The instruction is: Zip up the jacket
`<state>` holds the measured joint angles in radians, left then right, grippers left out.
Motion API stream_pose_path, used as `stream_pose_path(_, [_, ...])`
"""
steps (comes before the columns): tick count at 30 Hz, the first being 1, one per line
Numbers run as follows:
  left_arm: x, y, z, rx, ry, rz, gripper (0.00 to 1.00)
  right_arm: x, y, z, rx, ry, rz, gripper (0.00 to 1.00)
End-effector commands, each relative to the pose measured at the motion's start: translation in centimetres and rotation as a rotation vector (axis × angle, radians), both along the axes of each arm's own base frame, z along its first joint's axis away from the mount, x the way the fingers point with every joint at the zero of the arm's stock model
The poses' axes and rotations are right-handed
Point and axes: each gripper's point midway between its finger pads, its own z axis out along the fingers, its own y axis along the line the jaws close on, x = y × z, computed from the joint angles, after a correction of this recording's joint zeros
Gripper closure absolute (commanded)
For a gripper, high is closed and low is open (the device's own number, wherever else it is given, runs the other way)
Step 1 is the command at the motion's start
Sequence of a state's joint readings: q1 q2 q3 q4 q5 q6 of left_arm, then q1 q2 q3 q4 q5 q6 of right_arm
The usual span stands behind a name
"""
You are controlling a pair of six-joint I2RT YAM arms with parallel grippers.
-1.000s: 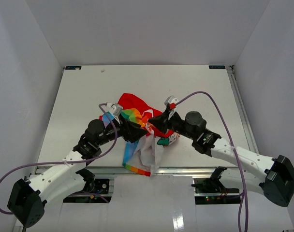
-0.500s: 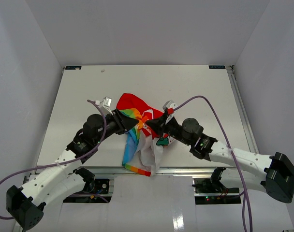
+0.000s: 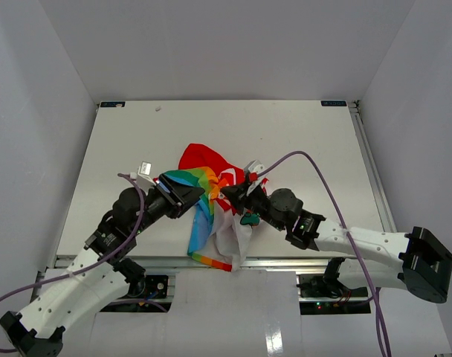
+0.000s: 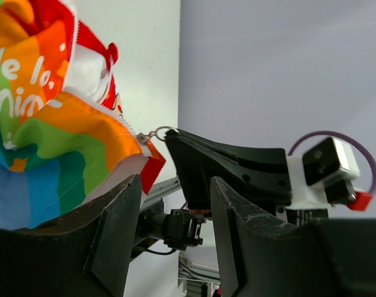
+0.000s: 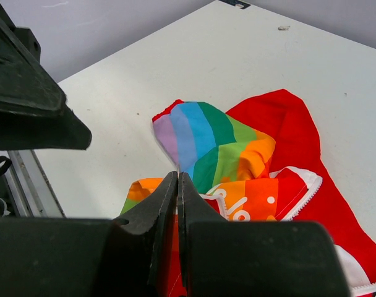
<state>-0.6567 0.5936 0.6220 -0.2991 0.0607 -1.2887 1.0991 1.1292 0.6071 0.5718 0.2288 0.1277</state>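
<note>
A flat white tabletop (image 3: 137, 141) sits inside pale grey walls (image 3: 211, 44), with a metal rail (image 3: 371, 163) along its right side and small black markers at the two far corners. A purple cable (image 3: 315, 160) arches over the right arm; another trails off the left arm towards the near corner. The two arms come in from either side and meet over the middle, so their black wrists cover part of the cloth from above.

A small soft jacket (image 3: 220, 223), white with rainbow-striped panels and red lining, lies bunched at the middle of the tabletop, nearer the front edge, and its lower end hangs over that edge. Red lining fans out on the far side. A rainbow panel with white lettering (image 4: 15, 93) is pulled up towards the right claw. White zipper teeth (image 5: 308, 192) edge a fold.

The left claw's fingers (image 4: 114, 229) stand apart with an open gap; the rainbow cloth hangs just beside one of them.

The right claw (image 3: 226, 194) is pressed tight together at the jacket's edge, a small metal ring (image 4: 157, 132) at its tip, a red tag (image 4: 152, 166) dangling below.
</note>
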Motion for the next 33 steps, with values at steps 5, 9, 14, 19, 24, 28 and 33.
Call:
stream_pose_path(5, [0.5, -1.3, -4.4, -0.022, 0.326, 0.050, 0.41, 0.4, -0.1, 3.0, 0.082, -0.073, -0.077, 0.92])
stream_pose_path(9, [0.5, -1.3, -4.0, -0.059, 0.350, 0.073, 0.41, 0.2, 0.0, 2.9, 0.079, -0.076, -0.074, 0.92])
stream_pose_path(14, [0.6, -1.1, -4.3, -0.087, 0.389, 0.118, 0.41, -0.1, -0.1, 2.9, 0.090, -0.079, -0.070, 0.92])
stream_pose_path(19, [0.6, -2.0, -4.9, -0.089, 0.448, 0.115, 0.41, -0.1, 0.1, 2.5, 0.077, -0.079, -0.075, 0.92])
stream_pose_path(24, [0.7, -2.5, -2.8, -0.089, 0.410, 0.116, 0.43, -0.1, 0.0, 2.4, 0.070, -0.084, -0.081, 0.92])
stream_pose_path(28, [0.3, -2.5, -2.5, -0.093, 0.403, 0.124, 0.44, -0.1, 0.0, 2.5, 0.067, -0.087, -0.082, 0.92])
stream_pose_path(33, [0.5, -2.5, -2.6, -0.085, 0.409, 0.140, 0.44, -0.2, -0.1, 2.8, 0.072, -0.090, -0.083, 0.92])
